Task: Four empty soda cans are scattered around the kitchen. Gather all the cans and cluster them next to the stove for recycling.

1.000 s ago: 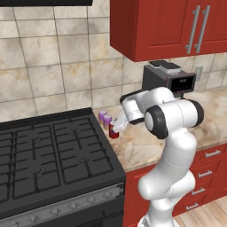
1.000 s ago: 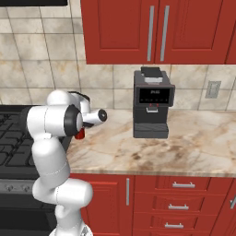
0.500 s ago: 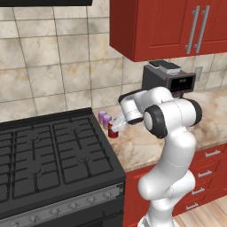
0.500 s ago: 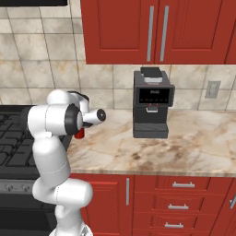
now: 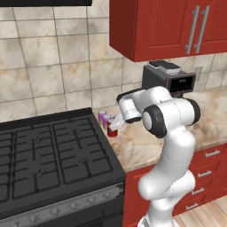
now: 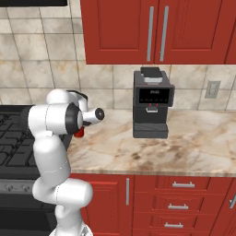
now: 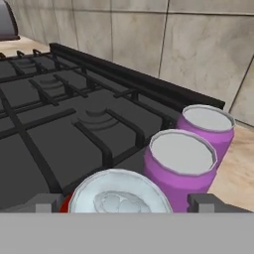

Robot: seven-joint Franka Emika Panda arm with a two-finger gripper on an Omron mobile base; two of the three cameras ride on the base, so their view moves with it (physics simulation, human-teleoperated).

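- Stove (image 5: 48,150): the black range takes up the left of the left base view; its right edge meets the beige counter (image 5: 146,146), which is where I am clustering the cans.
- Cans: two purple cans (image 7: 181,166) (image 7: 206,130) stand upright, touching or nearly so, just beside the stove edge. The red can (image 5: 112,131) stands upright on the counter next to them; its silvery top shows in the hand view (image 7: 116,196).
- My gripper (image 7: 131,204): the fingertips (image 7: 47,203) stand apart on either side of the red can's top. I judge the can still clamped, not released.
- Step in hand: setting down the red can in the cluster.
- Next move: let go, lift straight clear without brushing the three cans, then go for the fourth can.
- Coffee machine (image 6: 151,103): at the right of the counter, well apart from the cluster.
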